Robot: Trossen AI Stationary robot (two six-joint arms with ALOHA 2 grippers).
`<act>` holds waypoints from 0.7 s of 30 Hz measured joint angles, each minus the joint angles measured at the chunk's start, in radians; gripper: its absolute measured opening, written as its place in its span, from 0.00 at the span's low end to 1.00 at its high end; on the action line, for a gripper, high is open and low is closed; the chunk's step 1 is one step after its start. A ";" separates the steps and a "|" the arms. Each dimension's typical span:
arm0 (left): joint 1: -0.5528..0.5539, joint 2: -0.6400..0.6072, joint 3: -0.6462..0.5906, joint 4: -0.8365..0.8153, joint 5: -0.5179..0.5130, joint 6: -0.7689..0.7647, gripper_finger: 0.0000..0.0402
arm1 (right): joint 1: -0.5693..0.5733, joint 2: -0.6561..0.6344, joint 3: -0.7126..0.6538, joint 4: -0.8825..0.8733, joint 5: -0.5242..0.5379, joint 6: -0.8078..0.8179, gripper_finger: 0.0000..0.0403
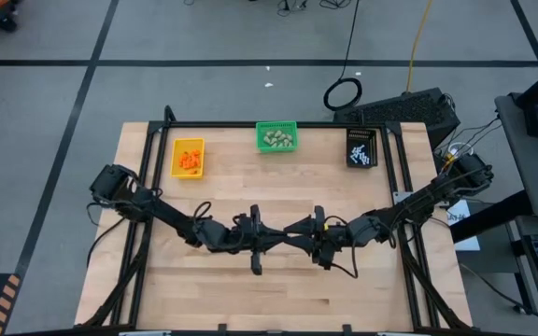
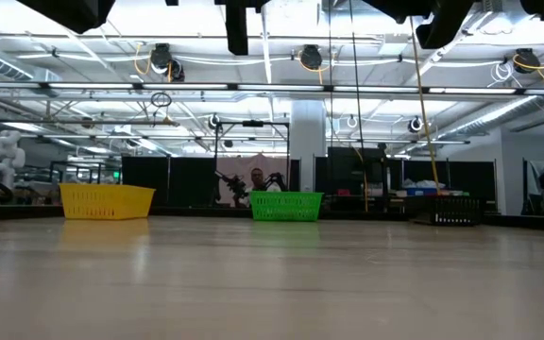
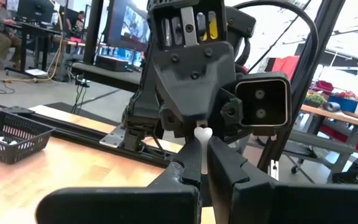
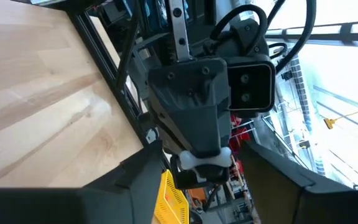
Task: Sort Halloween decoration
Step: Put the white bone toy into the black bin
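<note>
– White and thin: one stick (image 3: 202, 149) of the Halloween decoration stands upright between the fingers of my left gripper (image 3: 202, 177), its knobbed end poking up above the tips.

– Where is that over the table?

– Mid-table, above the bare wood table (image 1: 250, 299), well apart from the bins. From above I see both arms reaching inward, and the gripper tips nearly meet there.

– How do the left fingers stand?

– Pressed together on the stick, pinching its lower part.

– And the right gripper (image 1: 303, 231)?

– It faces the left one head-on, just beside it. In my right wrist view its two fingers stand spread wide, with the left gripper's nose between them and a pale piece at that nose. I can't tell whether the right fingers touch the stick.

– The rest of the decoration?

– Sorted along the far edge of the table. Bright orange bits (image 1: 191, 160) lie in the yellow bin (image 1: 176, 157) on the left. Beige-grey lumps (image 1: 277, 140) lie in the green bin (image 1: 277, 125) in the middle. More white sticks (image 1: 362, 149) lie in the black bin (image 1: 350, 147) on the right.

– Anything else near the arms?

– Only their cables, looping in the air above the wood.
</note>
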 joint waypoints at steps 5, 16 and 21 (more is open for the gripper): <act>0.000 0.000 0.000 -0.002 0.000 0.000 0.02 | 0.000 0.000 0.000 0.000 -0.002 0.002 0.43; 0.000 0.000 0.000 -0.008 0.000 0.000 0.02 | 0.000 0.000 0.000 0.000 -0.004 0.006 0.31; 0.000 0.000 0.000 -0.008 0.000 0.000 0.02 | 0.000 0.000 0.000 -0.002 -0.004 0.006 0.29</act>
